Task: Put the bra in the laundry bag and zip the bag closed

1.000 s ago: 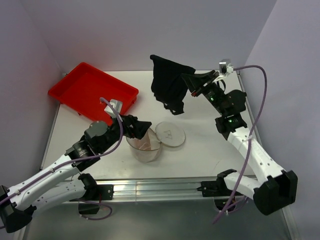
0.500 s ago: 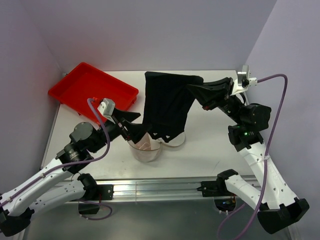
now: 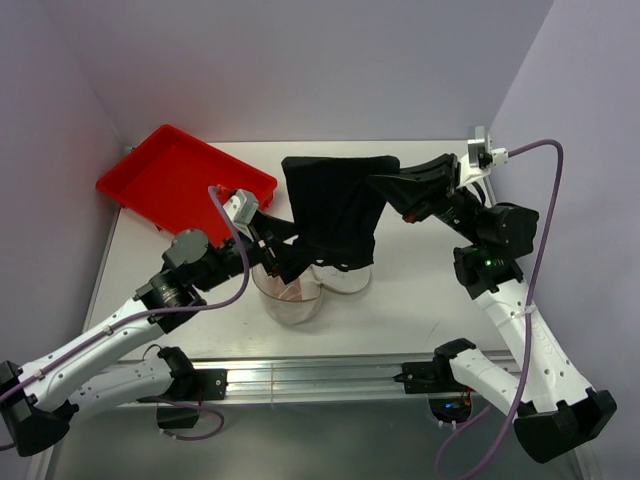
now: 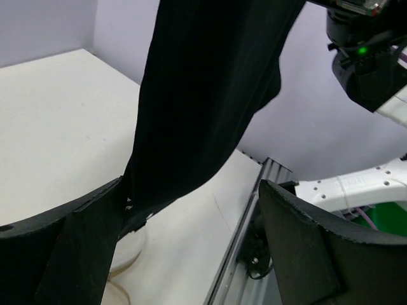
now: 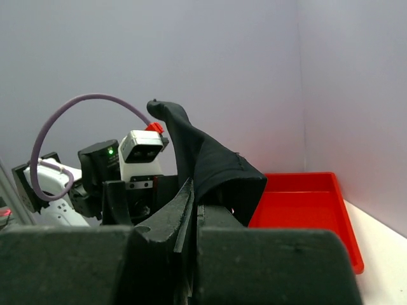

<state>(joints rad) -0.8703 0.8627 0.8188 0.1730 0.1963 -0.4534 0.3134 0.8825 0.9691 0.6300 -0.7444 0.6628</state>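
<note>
As the right gripper (image 3: 383,190) swings in over the table (image 3: 420,290), the black bra (image 3: 335,210), held high at the back a second ago, now hangs just behind and above the open laundry bag (image 3: 290,300). Its hem hides part of the bag's round lid (image 3: 350,283). The red tray (image 3: 185,180) lies well apart at rear left. The left gripper (image 3: 288,255) has risen from beside the bag's rim and points at the cloth's lower edge.

Seen from the left wrist, the left gripper (image 4: 191,248) has its fingers (image 4: 76,254) spread wide and holds nothing. The bra (image 4: 203,95) hangs between them, close against one of the two; whether it touches cannot be told.

Seen from the right wrist, the right gripper (image 5: 193,203) has its fingers pressed together on a fold of the bra (image 5: 210,165), with the tray (image 5: 305,203) beyond.

The bra is not yet inside the bag, and the bag is not yet zipped. The move across likely sets up a handover, with the left gripper placed to take the loose end.
</note>
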